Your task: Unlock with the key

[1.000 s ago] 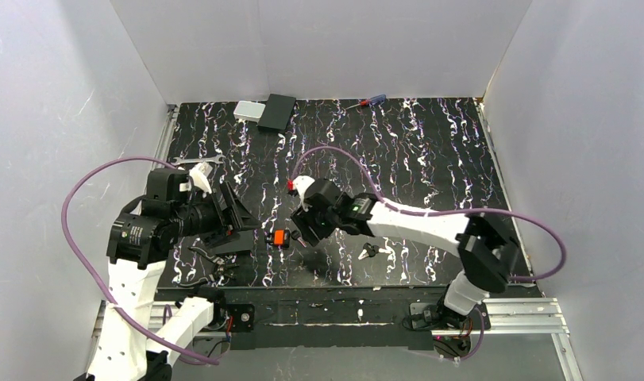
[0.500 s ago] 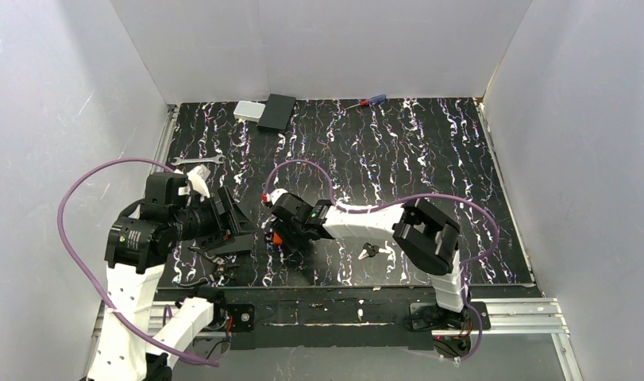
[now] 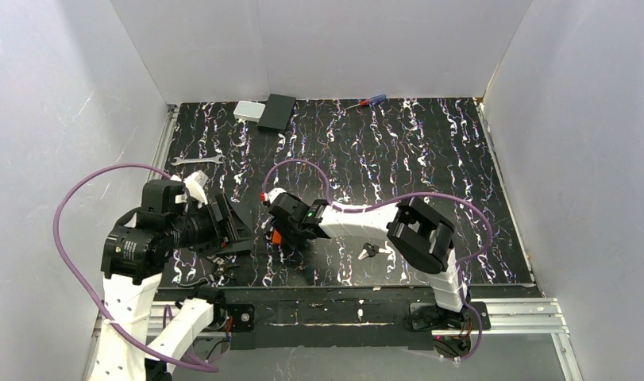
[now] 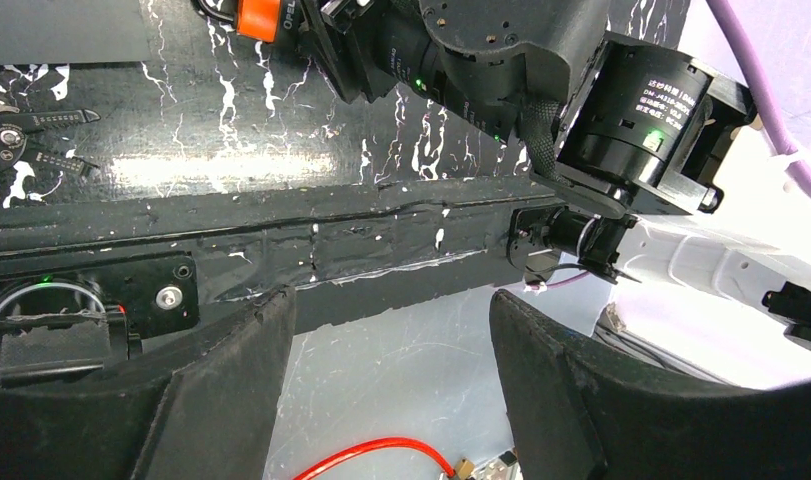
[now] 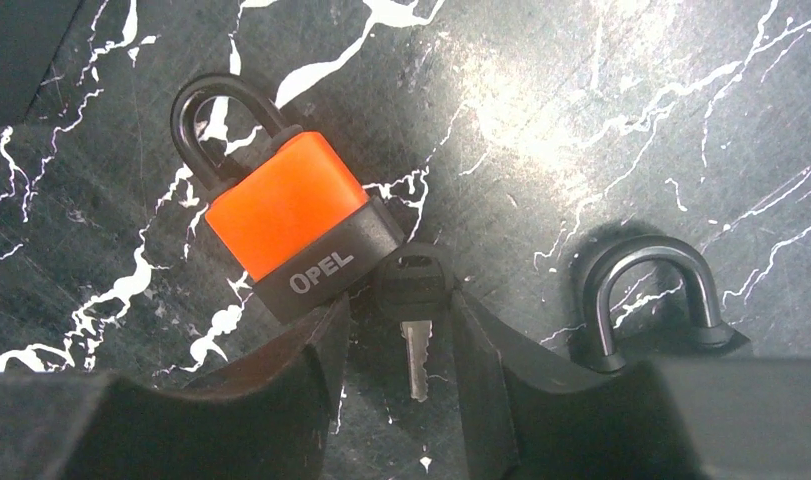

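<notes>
The key lies flat on the table, its dark head against the black base of an orange padlock and its silvery blade pointing toward the camera. My right gripper is down over it, open, one finger on each side of the key's head with little gap left. In the top view the right gripper covers the key, beside the orange padlock. A black padlock's shackle shows just to the right. My left gripper is open and empty over the table's near edge.
A silver wrench lies at the left. A grey box, a black box and a screwdriver sit along the back. A small dark item lies right of the right gripper. Dark tools rest under the left arm.
The right arm swung left and came down over the orange padlock and the key, and its jaws narrowed around the key's head. The left arm barely shifted.
</notes>
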You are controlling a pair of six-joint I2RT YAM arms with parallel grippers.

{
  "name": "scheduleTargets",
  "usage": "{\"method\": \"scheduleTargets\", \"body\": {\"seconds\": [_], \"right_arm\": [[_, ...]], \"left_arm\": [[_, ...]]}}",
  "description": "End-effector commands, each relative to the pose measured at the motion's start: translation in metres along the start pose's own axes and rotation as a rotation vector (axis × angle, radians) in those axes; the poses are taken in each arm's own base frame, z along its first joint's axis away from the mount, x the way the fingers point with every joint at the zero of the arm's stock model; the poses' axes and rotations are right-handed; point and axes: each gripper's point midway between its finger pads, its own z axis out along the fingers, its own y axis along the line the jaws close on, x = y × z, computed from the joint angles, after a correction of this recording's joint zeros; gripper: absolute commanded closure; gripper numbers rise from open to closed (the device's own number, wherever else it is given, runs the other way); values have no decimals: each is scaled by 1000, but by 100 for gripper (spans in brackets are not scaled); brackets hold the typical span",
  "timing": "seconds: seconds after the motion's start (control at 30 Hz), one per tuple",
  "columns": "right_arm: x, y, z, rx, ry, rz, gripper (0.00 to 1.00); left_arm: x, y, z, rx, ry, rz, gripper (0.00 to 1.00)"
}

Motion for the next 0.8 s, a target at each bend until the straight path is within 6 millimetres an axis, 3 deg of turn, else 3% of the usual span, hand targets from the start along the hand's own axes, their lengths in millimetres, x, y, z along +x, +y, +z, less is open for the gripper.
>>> {"method": "scheduleTargets", "body": {"seconds": [0.0,0.13,0.43,0.77], "right_arm": [[6,-4,14,14,30,20,51],[12,-12,17,-10,60,88,52],[25,-12,20,-50,115,48,52],[27,-7,6,-79,146,51,49]], "left_arm": [[1,6,2,-31,19,9,31],[-1,7,3,-42,21,15,31],[-5,7,4,-53,19,18,31],[-7,8,6,-59,13,17,31]]}}
